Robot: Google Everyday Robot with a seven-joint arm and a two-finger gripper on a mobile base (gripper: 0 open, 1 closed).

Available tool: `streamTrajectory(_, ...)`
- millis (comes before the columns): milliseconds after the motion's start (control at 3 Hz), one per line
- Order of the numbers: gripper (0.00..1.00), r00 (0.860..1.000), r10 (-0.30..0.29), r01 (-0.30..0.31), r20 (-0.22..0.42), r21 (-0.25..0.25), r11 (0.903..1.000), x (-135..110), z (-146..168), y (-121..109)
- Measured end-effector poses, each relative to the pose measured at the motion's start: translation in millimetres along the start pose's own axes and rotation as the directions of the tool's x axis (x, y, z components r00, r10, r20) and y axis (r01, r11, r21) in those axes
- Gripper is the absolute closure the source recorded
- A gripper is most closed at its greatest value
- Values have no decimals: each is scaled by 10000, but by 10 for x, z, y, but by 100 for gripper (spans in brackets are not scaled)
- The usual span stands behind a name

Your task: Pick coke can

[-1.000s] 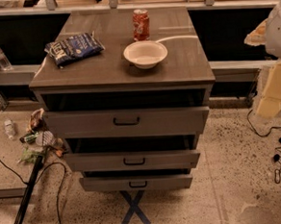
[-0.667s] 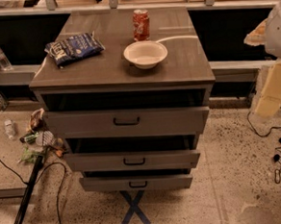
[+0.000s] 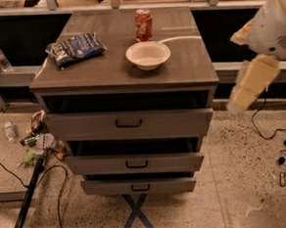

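The coke can (image 3: 143,24) is red with white lettering and a silver top. It stands upright at the back of the grey cabinet top (image 3: 183,59), just behind the white bowl (image 3: 148,55). My gripper (image 3: 243,93) hangs off the right side of the cabinet, in front of its right edge and well to the right of the can. It holds nothing that I can see. The white arm housing (image 3: 274,28) sits above it.
A blue chip bag (image 3: 75,49) lies on the cabinet's left side. Three drawers (image 3: 129,123) stand slightly pulled out below. Litter and a black pole (image 3: 27,197) lie on the floor at left, cables at right, and a blue tape X (image 3: 136,212) in front.
My arm and gripper have swung leftward and slightly up at the right edge, closer to the cabinet. The can, bowl and bag have not moved.
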State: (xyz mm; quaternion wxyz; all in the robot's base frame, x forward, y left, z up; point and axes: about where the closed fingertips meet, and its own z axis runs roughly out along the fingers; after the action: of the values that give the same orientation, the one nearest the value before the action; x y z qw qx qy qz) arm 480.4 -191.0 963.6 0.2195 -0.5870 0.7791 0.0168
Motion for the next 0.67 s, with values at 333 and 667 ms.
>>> streamTrajectory(333,0,9426,970,-779,3194,-721,9944,-593,807,-459)
streamTrajectory(667,0,8533,1730,-1492,4918,-877,9849,-1001,1252,-825)
